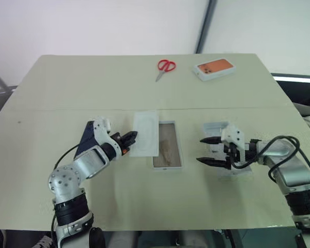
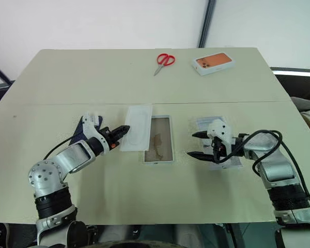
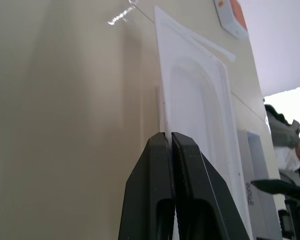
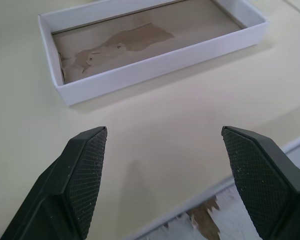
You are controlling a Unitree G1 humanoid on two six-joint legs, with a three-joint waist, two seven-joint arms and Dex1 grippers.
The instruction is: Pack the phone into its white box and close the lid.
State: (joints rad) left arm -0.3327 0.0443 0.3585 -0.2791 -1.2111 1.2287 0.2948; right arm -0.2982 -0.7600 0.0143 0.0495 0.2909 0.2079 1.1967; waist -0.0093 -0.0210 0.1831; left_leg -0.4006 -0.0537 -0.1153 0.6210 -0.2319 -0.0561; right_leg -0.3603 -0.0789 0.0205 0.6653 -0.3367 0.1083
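Note:
The white box (image 1: 168, 147) lies open at the table's middle with a bare brownish floor. My left gripper (image 1: 130, 137) is shut on the edge of a flat white insert (image 1: 146, 132) with an oblong recess, just left of the box. The dark navy phone (image 1: 84, 142) lies on the table, partly under my left forearm. My right gripper (image 1: 199, 150) stands open and empty, right of the box, its fingers pointing at the box wall (image 4: 155, 65). Under my right hand lies a white rectangular piece (image 1: 216, 128), apparently the lid, mostly hidden.
Red-handled scissors (image 1: 165, 67) and a white box printed with an orange phone (image 1: 214, 68) lie at the table's far side. A seam crosses the table behind the box. Bare tabletop runs along the near edge.

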